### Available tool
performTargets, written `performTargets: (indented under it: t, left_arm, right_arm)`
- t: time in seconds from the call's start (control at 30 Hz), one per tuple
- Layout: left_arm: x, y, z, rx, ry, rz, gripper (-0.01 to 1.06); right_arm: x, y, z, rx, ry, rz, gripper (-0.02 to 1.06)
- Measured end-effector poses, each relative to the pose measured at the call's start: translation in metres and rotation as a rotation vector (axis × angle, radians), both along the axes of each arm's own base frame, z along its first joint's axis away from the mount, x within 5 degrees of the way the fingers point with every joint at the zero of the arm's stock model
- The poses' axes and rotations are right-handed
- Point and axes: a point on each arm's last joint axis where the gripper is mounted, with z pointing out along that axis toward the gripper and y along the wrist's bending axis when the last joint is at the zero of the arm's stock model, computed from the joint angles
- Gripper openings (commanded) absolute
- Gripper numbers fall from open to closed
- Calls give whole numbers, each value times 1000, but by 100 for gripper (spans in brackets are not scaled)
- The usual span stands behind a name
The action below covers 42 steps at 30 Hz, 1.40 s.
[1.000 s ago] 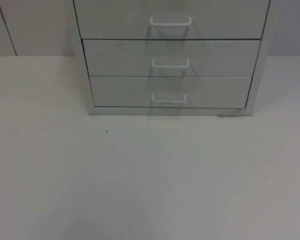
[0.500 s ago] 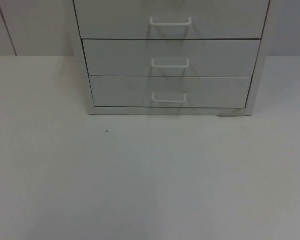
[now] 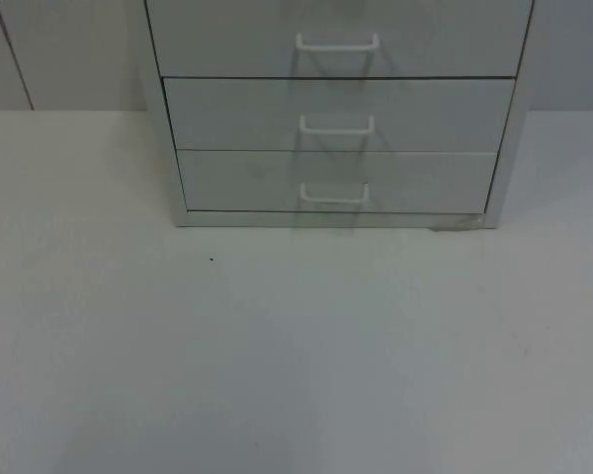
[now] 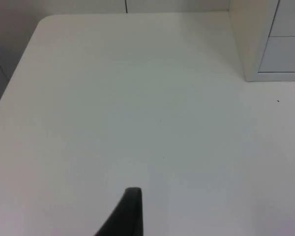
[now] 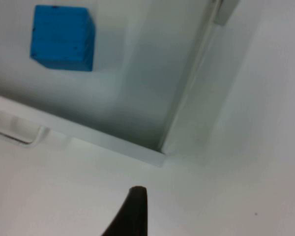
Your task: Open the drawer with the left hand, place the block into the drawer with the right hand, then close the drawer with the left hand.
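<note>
White table point(image 3: 296, 346), blue block point(image 5: 63, 38) in open drawer, beyond right pincer point(image 5: 132, 211), grip unclear.

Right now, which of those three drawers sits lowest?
The drawer just above the cabinet's base strip, by the table; the other two stack above it.

White table point(image 3: 296, 346) under a drawer cabinet point(image 3: 336, 114)

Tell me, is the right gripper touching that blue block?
Apart. The right wrist view shows a clear gap between the right gripper and the blue block.
</note>
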Motion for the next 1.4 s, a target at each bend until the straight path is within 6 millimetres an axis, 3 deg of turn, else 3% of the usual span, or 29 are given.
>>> performTargets:
  t: [1.4]
  left_arm:
    - [0,0,0,0,0,0,105]
  right_arm:
    - [0,-4,0,16,-2,-55,105]
